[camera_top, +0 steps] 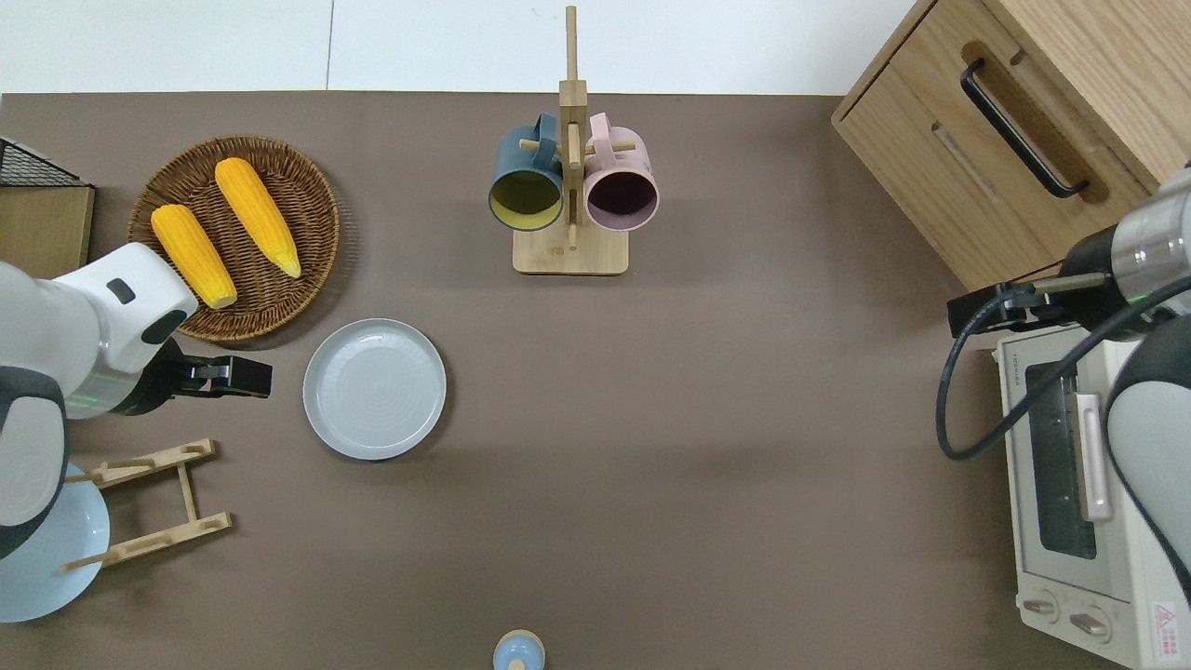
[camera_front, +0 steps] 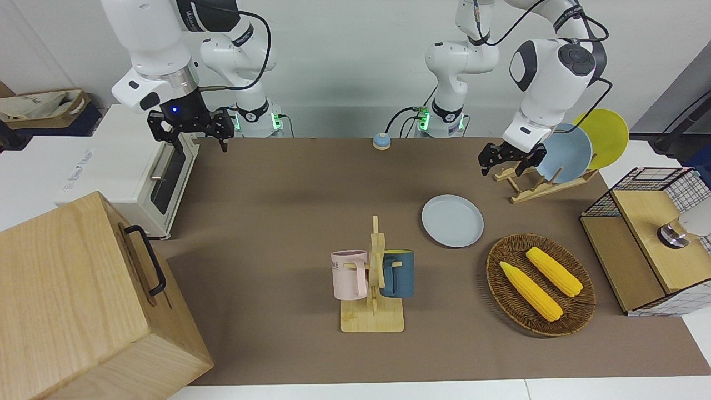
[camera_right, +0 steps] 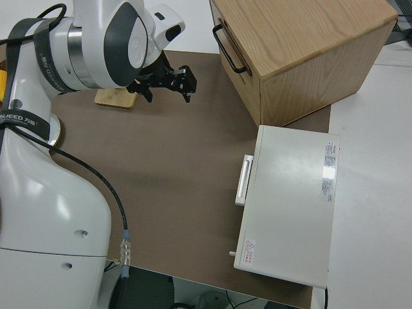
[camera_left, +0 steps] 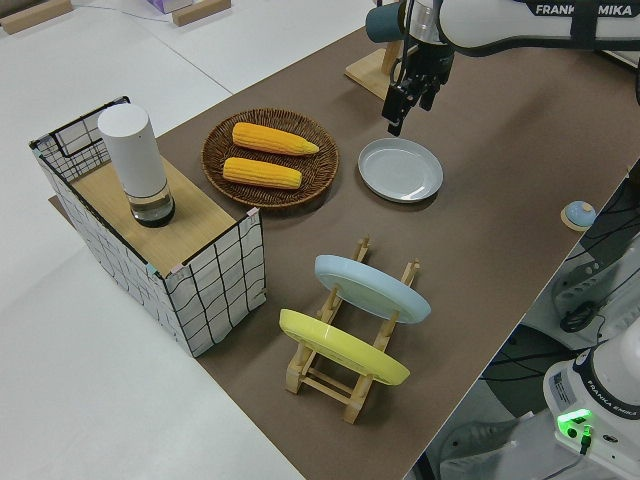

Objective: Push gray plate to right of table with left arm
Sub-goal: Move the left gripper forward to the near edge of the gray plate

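The gray plate (camera_top: 374, 389) lies flat on the worktop (camera_top: 707, 447), about midway between its long edges and toward the left arm's end, close to the wicker basket (camera_top: 307, 200) of corn. The left claw (camera_top: 244, 377) hangs over bare mat just beside the plate's rim, not touching it; it is spread wide. The right arm is parked, its claw (camera_front: 194, 130) spread

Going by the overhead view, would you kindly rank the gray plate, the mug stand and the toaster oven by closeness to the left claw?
From the left claw:
1. Gray plate, just beside it toward the table's middle.
2. Mug stand, farther from the robots, mid-table.
3. Toaster oven, at the right arm's end.
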Tool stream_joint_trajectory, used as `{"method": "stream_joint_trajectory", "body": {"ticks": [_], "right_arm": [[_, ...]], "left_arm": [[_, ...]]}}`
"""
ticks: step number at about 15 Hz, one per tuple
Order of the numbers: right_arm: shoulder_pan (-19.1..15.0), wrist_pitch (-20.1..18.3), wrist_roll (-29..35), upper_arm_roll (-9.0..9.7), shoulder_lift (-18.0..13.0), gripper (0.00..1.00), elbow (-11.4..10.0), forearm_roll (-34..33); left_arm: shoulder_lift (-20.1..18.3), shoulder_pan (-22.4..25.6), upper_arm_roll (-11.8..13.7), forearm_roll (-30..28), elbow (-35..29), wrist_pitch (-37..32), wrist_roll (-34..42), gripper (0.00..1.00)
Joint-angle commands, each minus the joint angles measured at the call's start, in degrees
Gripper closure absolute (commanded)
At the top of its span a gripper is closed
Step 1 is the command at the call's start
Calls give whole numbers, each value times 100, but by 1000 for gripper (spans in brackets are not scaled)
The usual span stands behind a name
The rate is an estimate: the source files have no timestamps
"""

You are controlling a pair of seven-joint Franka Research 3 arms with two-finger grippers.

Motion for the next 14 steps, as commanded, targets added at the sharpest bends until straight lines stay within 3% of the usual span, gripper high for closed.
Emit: {"method": "stream_joint_trajectory", "body": {"ticks": [1,14], "right_arm": [[-4,-59,18,-1,-33,17,8,40],[-4,-59,18,-1,-33,17,8,40]], "left_arm": [[-214,37,-8,-80,-477,426,-36,5],[-100,-7,-8,-89,-1364,1656,-106,5]]}}
